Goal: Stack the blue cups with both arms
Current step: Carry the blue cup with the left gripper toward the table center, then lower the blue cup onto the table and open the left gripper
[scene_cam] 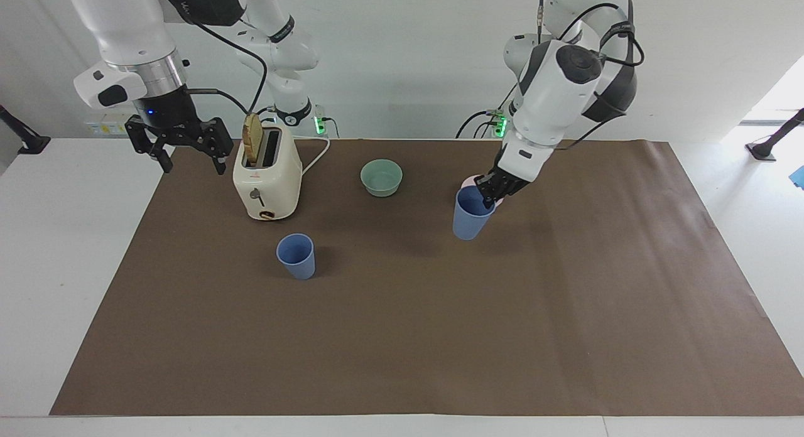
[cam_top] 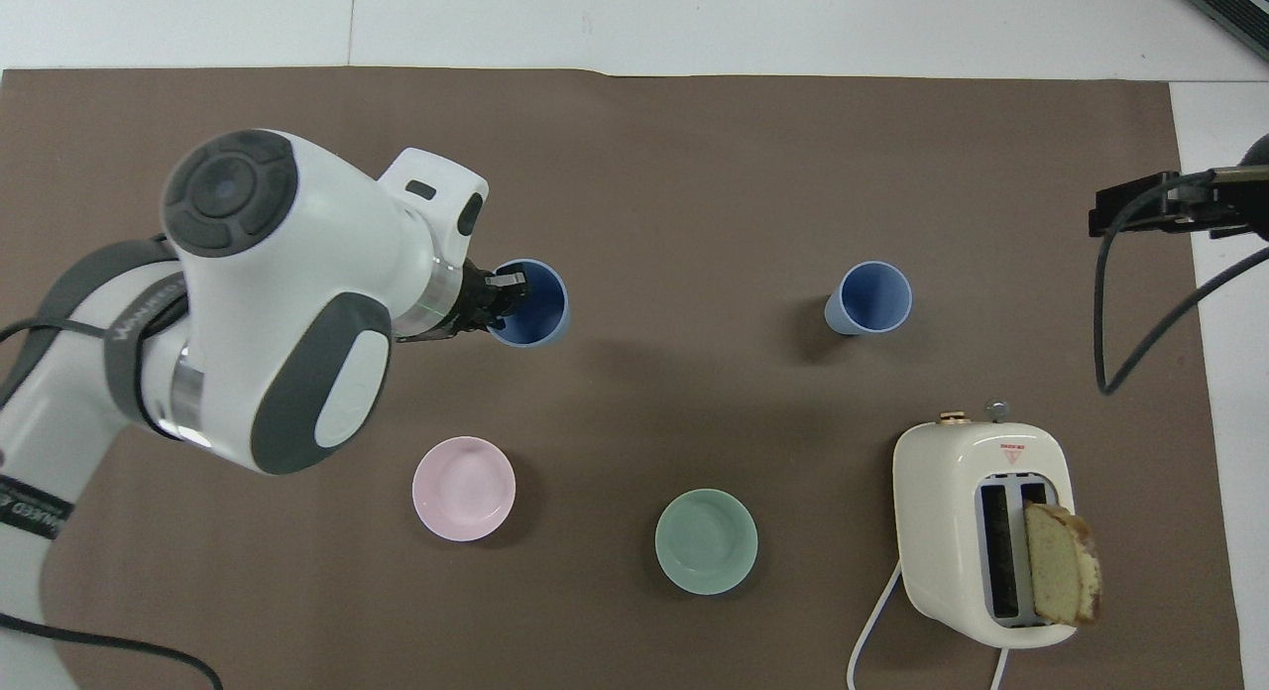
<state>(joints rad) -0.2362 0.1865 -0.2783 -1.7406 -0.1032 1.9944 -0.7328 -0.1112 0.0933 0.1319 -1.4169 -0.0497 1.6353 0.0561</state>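
left claw (scene_cam: 489,198) – pinching blue cup (scene_cam: 470,214) rim – aloft

Both blue cups (scene_cam: 296,256) (scene_cam: 470,213): matt plastic. Green bowl (scene_cam: 381,177) and pink bowl (cam_top: 463,488): smooth, matt. Toaster (scene_cam: 266,181): glossy cream shell. Brown paper sheet (scene_cam: 440,336): matt, faintly creased, covering the smooth white counter (scene_cam: 56,236). Arm casings: glossy white plastic.
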